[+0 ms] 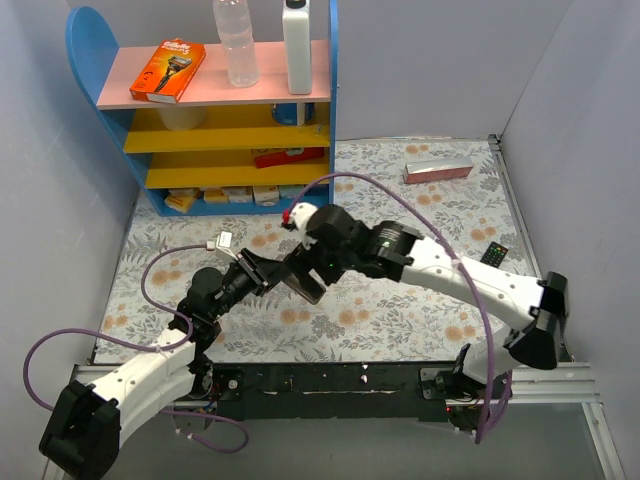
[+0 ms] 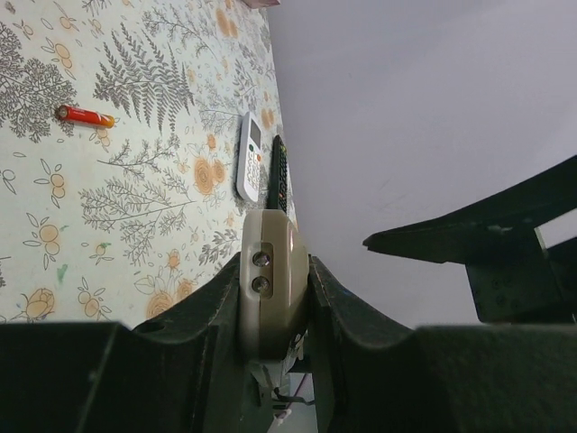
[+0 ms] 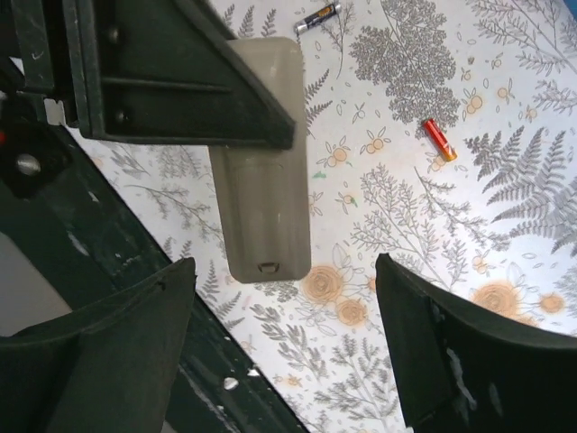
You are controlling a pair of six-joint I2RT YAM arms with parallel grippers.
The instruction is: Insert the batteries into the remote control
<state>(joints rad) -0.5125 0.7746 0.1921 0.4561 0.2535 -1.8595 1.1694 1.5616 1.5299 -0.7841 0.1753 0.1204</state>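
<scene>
My left gripper [image 2: 275, 271] is shut on the greyish-beige squared-off remote control [image 2: 269, 280] and holds it edge-on above the table. In the right wrist view the remote's plain back [image 3: 261, 180] faces the camera, with a small latch near its end. My right gripper [image 3: 284, 352] is open, its fingers [image 3: 117, 343] spread wide just past the remote's end, touching nothing. A red battery [image 3: 439, 140] and a dark one [image 3: 315, 18] lie on the floral cloth; the red battery also shows in the left wrist view [image 2: 86, 115]. From above, both grippers meet at the remote [image 1: 303, 280].
A slim round-ended white remote [image 2: 251, 158] and a black remote [image 2: 278, 171] lie side by side near the right wall; the black remote also shows from above [image 1: 495, 252]. A pink box [image 1: 437, 170] lies at the back right. A blue shelf unit [image 1: 200, 110] stands at the back left.
</scene>
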